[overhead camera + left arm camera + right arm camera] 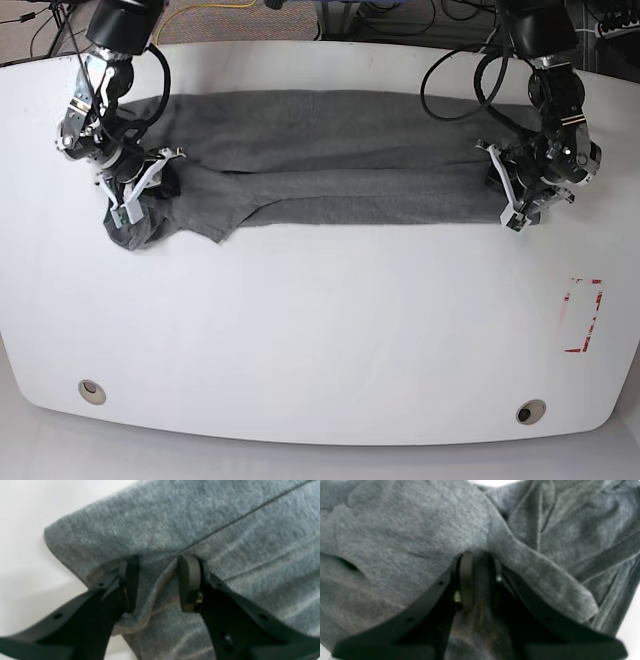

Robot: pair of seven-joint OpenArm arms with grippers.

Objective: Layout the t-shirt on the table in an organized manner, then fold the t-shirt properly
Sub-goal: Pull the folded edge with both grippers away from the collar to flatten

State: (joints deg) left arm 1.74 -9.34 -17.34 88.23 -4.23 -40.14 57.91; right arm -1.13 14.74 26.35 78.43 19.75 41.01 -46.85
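Note:
The grey t-shirt (340,150) lies as a long folded band across the far half of the white table (320,330). In the base view my left gripper (512,203) sits at the band's right end. Close up, the left gripper (160,557) is partly closed, its jaws straddling a raised fold of the t-shirt (175,525) near a corner and a seam. My right gripper (125,198) is at the bunched left end. The wrist view shows the right gripper (481,555) shut on a pinch of the t-shirt (407,530).
A red-and-white sticker (583,315) lies near the right edge. Two round metal grommets (91,390) (530,411) sit near the front edge. Cables hang behind the table's far edge. Bare white table (22,555) shows left of the cloth corner.

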